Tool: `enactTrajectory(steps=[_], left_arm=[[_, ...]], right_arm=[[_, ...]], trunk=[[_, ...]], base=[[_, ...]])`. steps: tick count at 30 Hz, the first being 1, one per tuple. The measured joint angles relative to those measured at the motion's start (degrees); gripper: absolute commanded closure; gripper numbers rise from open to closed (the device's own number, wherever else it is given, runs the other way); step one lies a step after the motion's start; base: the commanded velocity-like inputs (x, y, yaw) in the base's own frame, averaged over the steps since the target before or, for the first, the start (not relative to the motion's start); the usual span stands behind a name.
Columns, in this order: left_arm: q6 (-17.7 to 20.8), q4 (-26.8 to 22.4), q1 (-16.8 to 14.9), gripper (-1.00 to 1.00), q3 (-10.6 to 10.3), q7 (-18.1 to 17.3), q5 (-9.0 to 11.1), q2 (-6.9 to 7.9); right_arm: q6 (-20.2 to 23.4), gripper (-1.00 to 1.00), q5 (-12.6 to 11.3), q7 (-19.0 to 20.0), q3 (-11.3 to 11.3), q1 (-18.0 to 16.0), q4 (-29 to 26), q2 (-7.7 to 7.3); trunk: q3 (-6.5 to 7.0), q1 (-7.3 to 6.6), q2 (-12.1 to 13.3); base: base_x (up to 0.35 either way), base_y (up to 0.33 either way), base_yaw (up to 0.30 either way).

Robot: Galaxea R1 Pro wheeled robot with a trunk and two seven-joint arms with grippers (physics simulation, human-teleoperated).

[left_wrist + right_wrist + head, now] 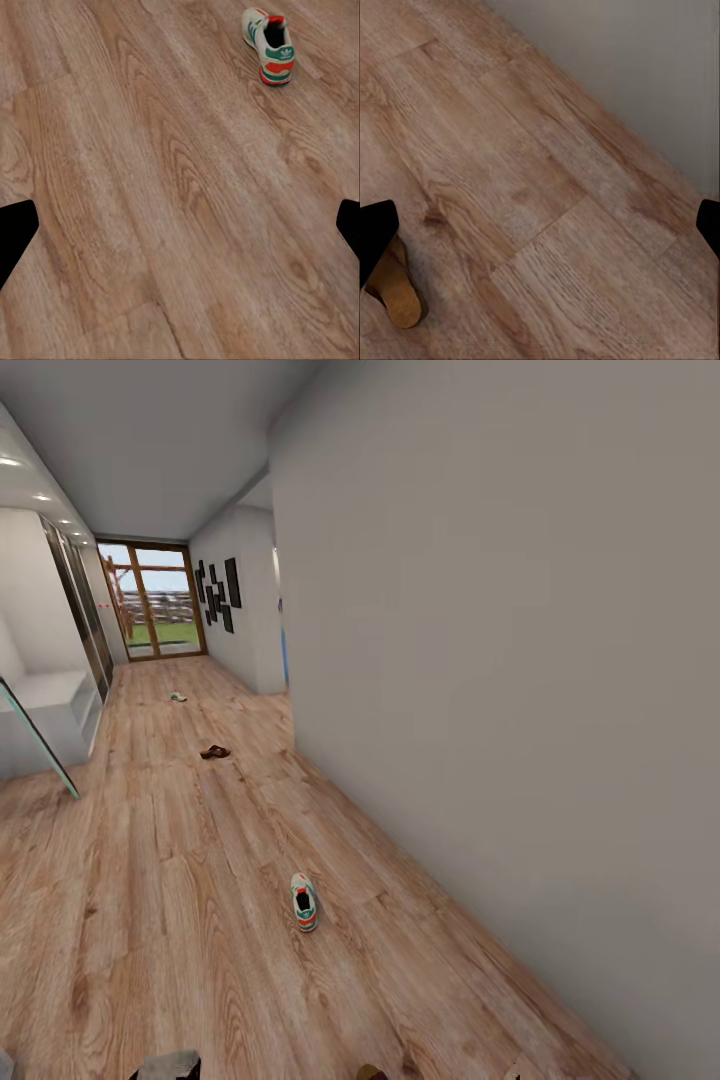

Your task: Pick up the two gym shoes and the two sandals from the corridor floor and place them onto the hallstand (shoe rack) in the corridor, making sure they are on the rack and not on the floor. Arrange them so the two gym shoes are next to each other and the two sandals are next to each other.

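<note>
Head view first: long corridor floor (180, 920) of light brown wood planks, grey wall on the right, glazed door at the far end. Lying alone on the planks in the near middle, a small white low gym shoe (304, 901) with green stripes and an orange-red heel. Farther along, well apart from it, a flat brown leather sandal (214, 752); beyond that, near the door, a small pale object (178, 697), too small to identify but possibly the second gym shoe. At the bottom edge, a brown sliver (371, 1072), probably the other sandal. On the left, a pale grey low unit (50, 705) with a bench top, likely the hallstand; nothing visibly resting on its top from this angle.

Left wrist view: same sneaker (268, 46) upright on the floor, well ahead of the left gripper (180, 225), fingers spread wide at the frame's sides with bare planks between.

Right wrist view: tan-insoled brown sandal (394, 283) flat on the floor just beside one finger (375, 240) of the right gripper (540, 225), likewise spread and holding nothing.

Judging by this: no footwear racked yet, none in hand; all four pickups and both pairings apparently left to do.
</note>
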Motion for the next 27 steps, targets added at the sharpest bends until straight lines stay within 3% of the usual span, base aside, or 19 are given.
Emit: enactTrajectory(steps=[8, 9, 18, 27], left_arm=[[7.9, -0.1, -5.2, -1.0, -0.1, -0.8, 0.0, 0.34], [11.0, -0.3, -6.5, -1.0, -0.1, -1.0, 0.0, 0.27], [13.5, -0.5, -9.2, -1.0, -0.3, -1.4, 0.0, -0.31], [14.0, -0.5, -11.2, -1.0, -0.5, -4.1, 0.0, -0.01]], right_arm=[[2.3, -1.0, 6.2, 0.1, 0.1, -2.7, -4.6, 0.16], [6.1, -1.0, 7.7, 0.1, 0.1, -5.1, -5.1, 0.36], [15.2, -1.0, 8.7, 0.2, 0.1, -12.3, -5.2, 0.67], [18.4, -1.0, 8.8, 0.3, 0.2, -15.8, -5.5, 0.76]], trunk=[[0.0, 0.0, 0.0], [0.01, 0.0, 0.0], [0.0, 0.0, 0.0], [0.0, 0.0, 0.0]], base=[[0.0, 0.0, 0.0], [0.0, 0.0, 0.0], [0.0, 0.0, 0.0], [0.0, 0.0, 0.0]])
